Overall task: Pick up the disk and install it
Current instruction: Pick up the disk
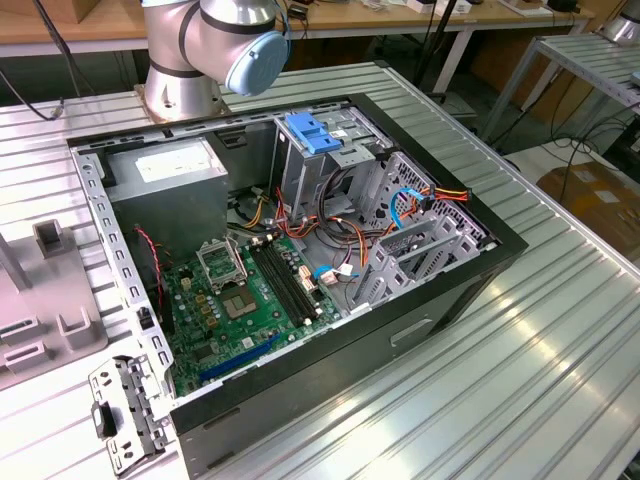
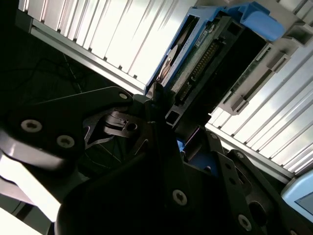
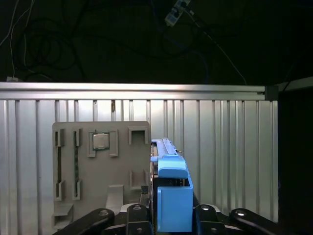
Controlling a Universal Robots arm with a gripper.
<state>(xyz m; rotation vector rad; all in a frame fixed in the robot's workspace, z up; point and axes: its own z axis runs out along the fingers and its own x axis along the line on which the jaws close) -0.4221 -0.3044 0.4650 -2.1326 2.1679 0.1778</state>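
In both wrist views the disk (image 3: 172, 196) stands on edge between the gripper's fingers. The first wrist view shows its blue plastic carrier end-on. The second wrist view shows the disk (image 2: 205, 63) with its green circuit board, a connector row and the blue carrier rim. My gripper (image 3: 171, 216) is shut on the disk, a dark finger (image 3: 137, 215) on each side. It hangs over the ribbed metal table, beside a grey parts fixture (image 3: 98, 166).
The open computer case (image 1: 430, 300) lies on the ribbed table (image 1: 560, 330), with motherboard (image 1: 240, 300), power-supply box (image 1: 170, 165) and a drive cage (image 1: 345, 150) topped by a blue carrier (image 1: 313, 133). The grey fixture holds a chip (image 3: 100, 141). The robot base (image 1: 190, 60) stands behind the case.
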